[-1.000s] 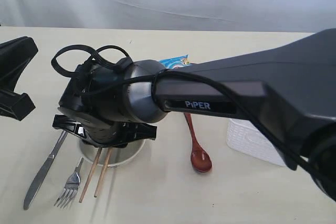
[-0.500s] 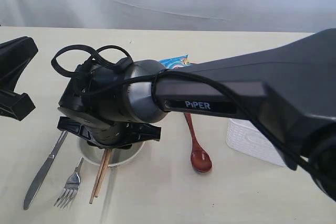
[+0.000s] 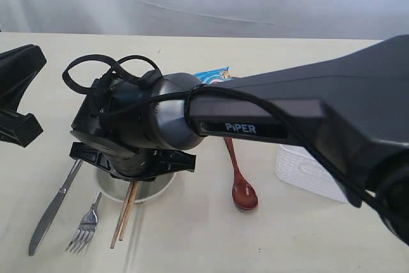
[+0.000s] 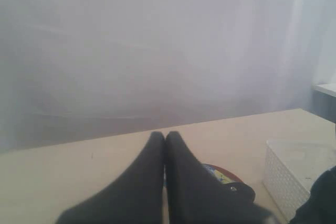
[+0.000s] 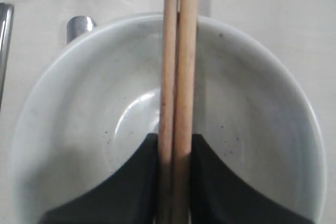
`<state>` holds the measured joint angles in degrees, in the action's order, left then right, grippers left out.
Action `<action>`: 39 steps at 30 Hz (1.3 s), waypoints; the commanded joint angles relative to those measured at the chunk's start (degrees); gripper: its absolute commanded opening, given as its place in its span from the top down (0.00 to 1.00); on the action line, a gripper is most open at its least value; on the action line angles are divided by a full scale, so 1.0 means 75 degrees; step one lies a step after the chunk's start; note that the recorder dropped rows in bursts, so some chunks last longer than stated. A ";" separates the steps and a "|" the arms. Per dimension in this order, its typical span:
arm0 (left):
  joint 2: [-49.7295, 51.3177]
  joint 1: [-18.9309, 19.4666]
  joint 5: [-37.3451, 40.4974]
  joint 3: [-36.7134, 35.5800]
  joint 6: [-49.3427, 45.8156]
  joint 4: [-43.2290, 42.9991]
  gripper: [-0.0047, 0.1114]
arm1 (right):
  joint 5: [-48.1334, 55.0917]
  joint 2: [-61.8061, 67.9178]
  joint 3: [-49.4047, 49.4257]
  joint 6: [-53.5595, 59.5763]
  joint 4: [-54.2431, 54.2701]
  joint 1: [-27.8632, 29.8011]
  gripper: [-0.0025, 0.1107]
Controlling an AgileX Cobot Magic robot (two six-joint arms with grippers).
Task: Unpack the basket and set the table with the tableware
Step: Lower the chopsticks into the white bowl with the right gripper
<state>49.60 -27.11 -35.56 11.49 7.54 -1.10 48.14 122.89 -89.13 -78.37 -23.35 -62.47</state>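
Counted on the table (image 3: 192,247) from the exterior view: two chopsticks (image 3: 123,218), one white bowl (image 3: 161,191), one wooden spoon (image 3: 241,187), one knife (image 3: 54,206), one fork (image 3: 85,227), one basket (image 3: 307,174), one blue packet (image 3: 214,75). Knife and fork side by side at the near left. Chopsticks just right of the fork, running up under the right arm towards the bowl. Spoon right of the bowl and apart from it. Basket at the far right, partly behind the arm.

Given by the right wrist view alone: right gripper (image 5: 175,145) clamped on the two chopsticks, one finger on either side, the pair pressed side by side across the middle of the bowl; whether touching its rim, impossible to tell. Grip hidden outside by the wrist housing.

Given by the left wrist view alone: left gripper (image 4: 165,136) closed, finger against finger, above the table; past it one brown plate (image 4: 231,176), only a sliver of rim showing
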 commanded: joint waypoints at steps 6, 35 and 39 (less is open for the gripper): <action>-0.0035 -0.0017 -0.0019 -0.0047 -0.0031 -0.0027 0.96 | 0.0017 -0.0010 -0.0023 -0.0003 -0.0059 0.0051 0.98; -0.0035 -0.0017 -0.0019 -0.0047 -0.0031 -0.0027 0.96 | 0.1611 -0.0058 -0.0009 -0.0058 -0.0392 0.0051 0.98; -0.0035 -0.0017 -0.0019 -0.0047 -0.0031 -0.0027 0.96 | 0.2022 -0.0217 -0.0009 -0.0058 -0.0574 0.0051 0.98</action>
<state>49.60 -27.11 -35.56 11.49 7.54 -1.10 60.42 122.77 -89.13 -78.47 -26.05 -62.47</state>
